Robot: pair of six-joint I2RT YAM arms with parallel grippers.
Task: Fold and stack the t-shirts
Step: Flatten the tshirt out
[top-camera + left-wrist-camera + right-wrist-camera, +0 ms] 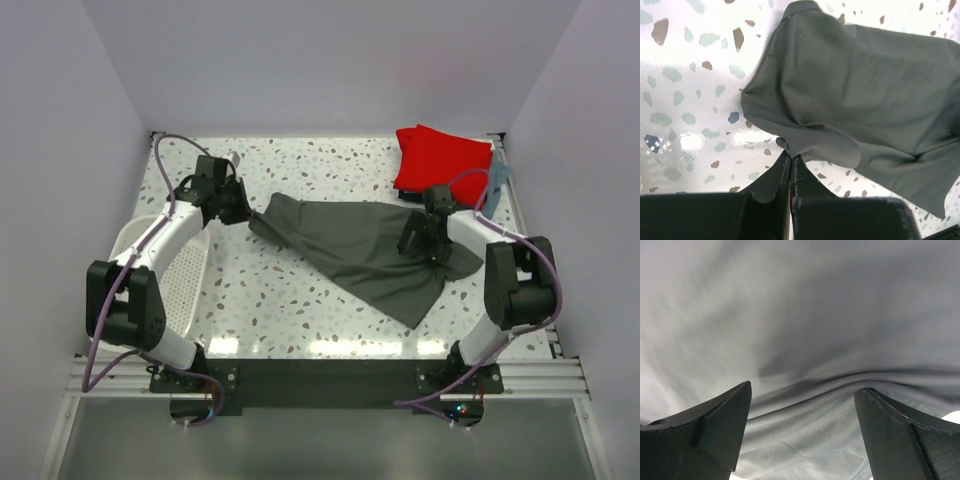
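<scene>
Seen from above, a white basket [190, 270] lies on the speckled table [300, 300] at 8 o'clock, beside the left arm. The dark grey t-shirt [365, 250] is spread loosely, unfolded, across the table's middle, running from 10 o'clock toward 4 o'clock. Its near tip points to 5 o'clock. The right gripper [415, 238] stands over the shirt's 3 o'clock edge with its fingers [725, 425] set wide apart. In the wrist view cloth fills the gap between them (whether they touch it cannot be told). The left gripper [791, 159] at 10 o'clock is pinched tight on a small fold at the shirt's far left end. At the far corner, 1 o'clock, the red t-shirt [440, 160] lies folded. The light blue-grey t-shirt [498, 172] shows only as a narrow strip just beside its right edge.
</scene>
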